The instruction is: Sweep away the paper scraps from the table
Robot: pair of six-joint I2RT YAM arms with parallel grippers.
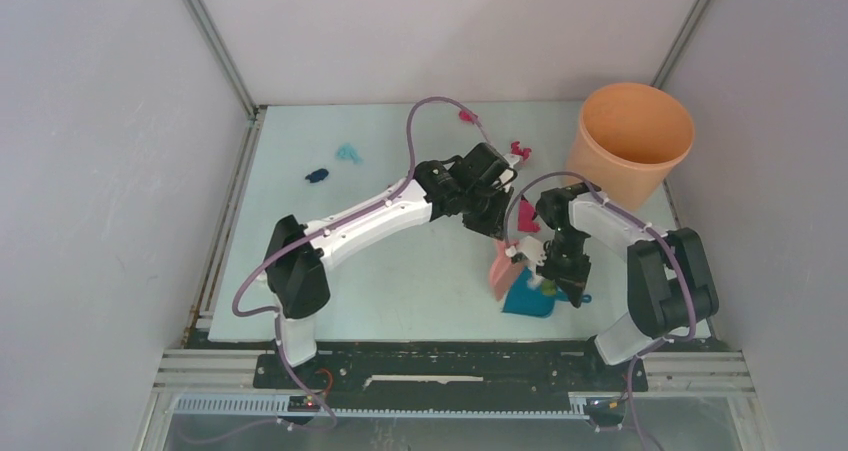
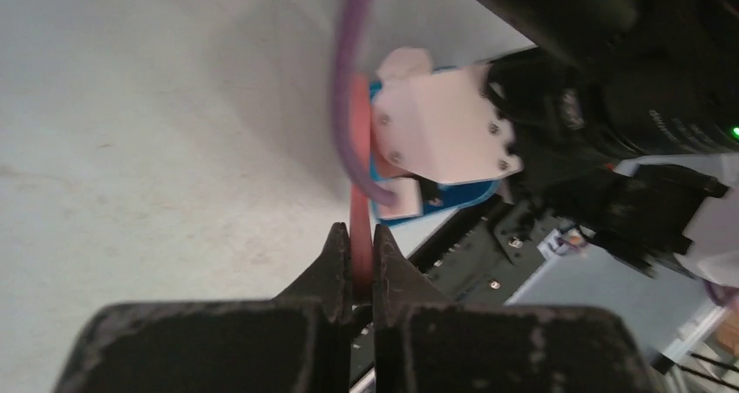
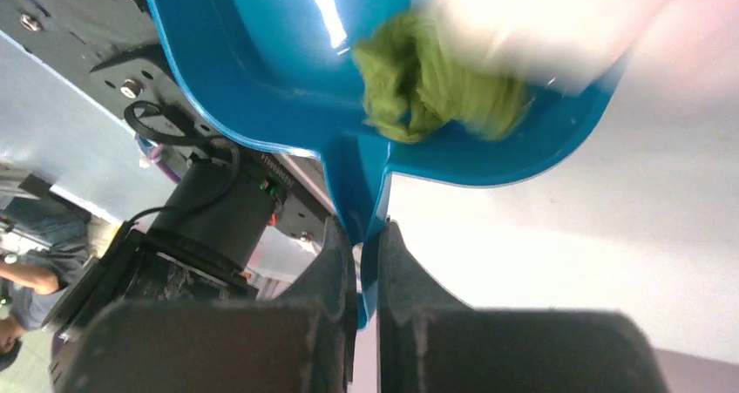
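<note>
Table [image 1: 300, 161]: pale mint, flat top, boxed in by 3 plain grey walls: left wall [image 1: 100, 171], back wall [image 1: 450, 31], right wall [image 1: 780, 121]. 2 aluminium posts run up the corners behind the table: back-left post [image 1: 215, 41], back-right post [image 1: 690, 26]. Metal rail [image 1: 225, 231] along the table's left edge. Black plate [image 1: 450, 356] along its near edge, slotted duct [image 1: 400, 406] just nearer than that. Light even and diffuse, soft shadows on the table.
</note>
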